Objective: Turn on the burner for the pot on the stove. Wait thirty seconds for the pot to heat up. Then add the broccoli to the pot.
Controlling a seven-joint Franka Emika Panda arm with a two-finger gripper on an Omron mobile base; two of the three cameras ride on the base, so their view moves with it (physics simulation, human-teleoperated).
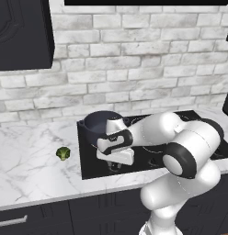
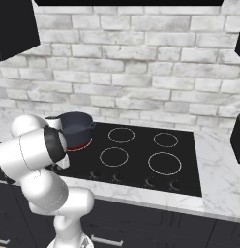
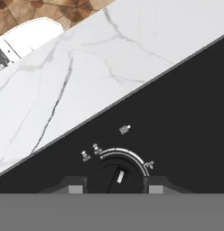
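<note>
The dark blue-grey pot point(image 1: 99, 121) point(image 2: 76, 123) stands on the back left ring of the black glass stove point(image 1: 90, 167) point(image 2: 136, 162). Under it the burner point(image 2: 82, 145) glows red. The green broccoli point(image 1: 63, 153) lies on the white marble counter, left of the stove. My gripper point(image 1: 116, 165) point(image 3: 115, 189) is down at the stove's front left edge. Its two fingertips point(image 3: 75, 189) hug a round black knob point(image 3: 117, 173) from both sides, and the knob's white pointer is tilted a little off upright.
Several unlit white rings point(image 2: 164, 163) mark the stove to the right of the pot, with more knobs point(image 2: 151, 182) along its front edge. The marble counter point(image 1: 28, 160) runs left below a dark upper cabinet point(image 1: 21, 32). A brick wall stands behind.
</note>
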